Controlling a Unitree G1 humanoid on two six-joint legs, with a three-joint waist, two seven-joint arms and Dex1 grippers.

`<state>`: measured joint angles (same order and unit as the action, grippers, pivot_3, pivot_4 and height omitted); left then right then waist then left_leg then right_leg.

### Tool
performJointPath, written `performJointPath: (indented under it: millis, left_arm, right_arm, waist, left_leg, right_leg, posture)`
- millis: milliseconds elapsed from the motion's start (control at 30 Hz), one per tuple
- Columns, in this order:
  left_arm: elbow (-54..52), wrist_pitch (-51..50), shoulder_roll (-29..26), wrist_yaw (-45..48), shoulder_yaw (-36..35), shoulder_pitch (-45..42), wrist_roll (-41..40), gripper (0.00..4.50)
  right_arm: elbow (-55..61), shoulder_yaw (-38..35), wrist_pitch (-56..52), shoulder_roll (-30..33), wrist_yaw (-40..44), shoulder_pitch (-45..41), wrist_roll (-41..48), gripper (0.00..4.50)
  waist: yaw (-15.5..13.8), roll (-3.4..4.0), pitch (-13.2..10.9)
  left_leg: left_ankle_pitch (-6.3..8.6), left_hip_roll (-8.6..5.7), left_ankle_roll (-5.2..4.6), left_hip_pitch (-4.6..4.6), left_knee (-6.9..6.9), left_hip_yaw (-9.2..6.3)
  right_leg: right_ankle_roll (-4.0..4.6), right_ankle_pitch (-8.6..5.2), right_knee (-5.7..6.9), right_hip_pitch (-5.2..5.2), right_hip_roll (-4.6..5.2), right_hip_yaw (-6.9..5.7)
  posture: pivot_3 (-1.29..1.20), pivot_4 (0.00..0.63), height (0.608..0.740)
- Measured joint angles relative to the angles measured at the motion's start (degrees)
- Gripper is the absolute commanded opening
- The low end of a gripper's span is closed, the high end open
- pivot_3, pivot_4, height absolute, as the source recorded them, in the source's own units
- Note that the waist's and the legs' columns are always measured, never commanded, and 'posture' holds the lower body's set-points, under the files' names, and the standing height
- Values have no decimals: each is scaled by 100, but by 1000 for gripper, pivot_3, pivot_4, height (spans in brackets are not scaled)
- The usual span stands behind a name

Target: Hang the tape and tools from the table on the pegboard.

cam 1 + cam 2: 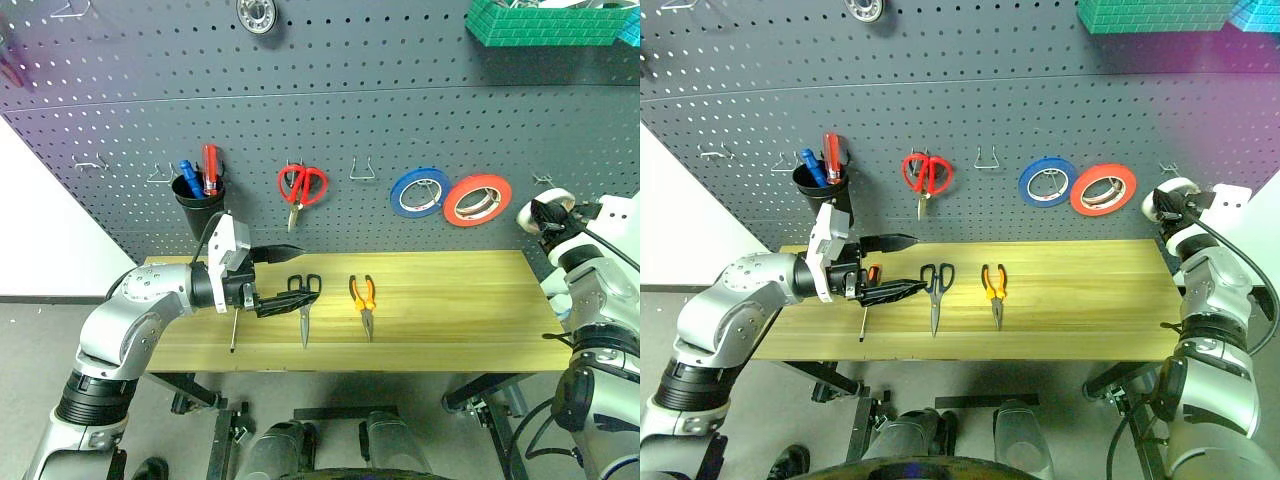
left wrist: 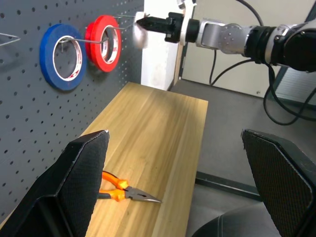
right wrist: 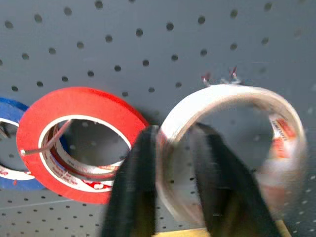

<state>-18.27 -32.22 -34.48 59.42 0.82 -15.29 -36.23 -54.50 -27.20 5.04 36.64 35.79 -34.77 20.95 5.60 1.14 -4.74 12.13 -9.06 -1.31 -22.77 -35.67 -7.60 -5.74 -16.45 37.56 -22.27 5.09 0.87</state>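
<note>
The right tool point(image 3: 170, 197) is up at the pegboard point(image 1: 300, 120), its two black fingers point(image 3: 133, 187) straddling the rim of the whitish tape point(image 3: 232, 148), one finger outside the ring and one inside. They are opening to let go of the rim. The tape sits against the board at a hook, just beside the red-orange roll point(image 1: 477, 199), which hangs next to the blue roll point(image 1: 419, 192) (each of those on its own metal hook).

The left tool point(image 1: 285, 275) is held level over the left part of the counter point(image 1: 450, 330), pointing toward the robot's right, its fingers spread wide with nothing between them.

On the counter lie the dark-looped scissors point(image 1: 304, 300), just past the left tool's lower finger, the orange-and-black pliers point(image 1: 363, 300) a little further right with the nose toward the near edge, and the slim screwdriver point(image 1: 234, 325) lying under the left tool.

On the board, red-looped scissors point(image 1: 301, 187) hang from a hook, and a black cup point(image 1: 199, 195) holds pens.
</note>
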Motion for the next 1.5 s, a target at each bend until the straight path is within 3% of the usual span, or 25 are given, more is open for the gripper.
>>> performJointPath:
  millis: [200,500,733,1133,1500]
  left_arm:
    - [1,1,0,-45,0,1,-53,4500]
    - [22,15,27,-215,-23,68,-54,4500]
    - [373,301,23,-439,-269,212,156,4500]
    - [619,577,-125,-705,-755,677,362,4500]
    - [573,623,-135,-830,-843,910,405,4500]
  right_arm:
    - [51,30,34,-22,94,12,9,4359]
    - [2779,348,-1080,-905,277,1392,642,4359]
    - [5051,804,-2237,-1468,-87,2267,1186,4359]
    - [5798,1440,-2979,-1580,-354,2763,1138,4359]
    - [6102,1938,-3276,-1682,-723,2927,850,4359]
  waist:
    - [10,0,0]
    - [-20,0,-3]
    - [-32,1,-15]
    - [-303,-40,-205]
    - [-353,-69,-326]
  left_leg:
    - [0,0,0,0,0,0]
    - [3,0,-2,-1,1,-4]
    - [11,3,7,0,6,-4]
    - [16,3,7,-13,12,-2]
    - [10,3,-6,-61,14,-1]
  right_leg:
    - [0,0,0,0,0,0]
    - [-1,0,1,-2,0,2]
    - [18,-12,1,-8,0,5]
    - [22,-14,-4,-41,1,8]
    - [11,-6,-6,-96,2,7]
  posture:
    - [-127,51,740]
    - [-132,79,740]
    - [-123,104,740]
    - [-98,150,740]
    - [-97,167,740]
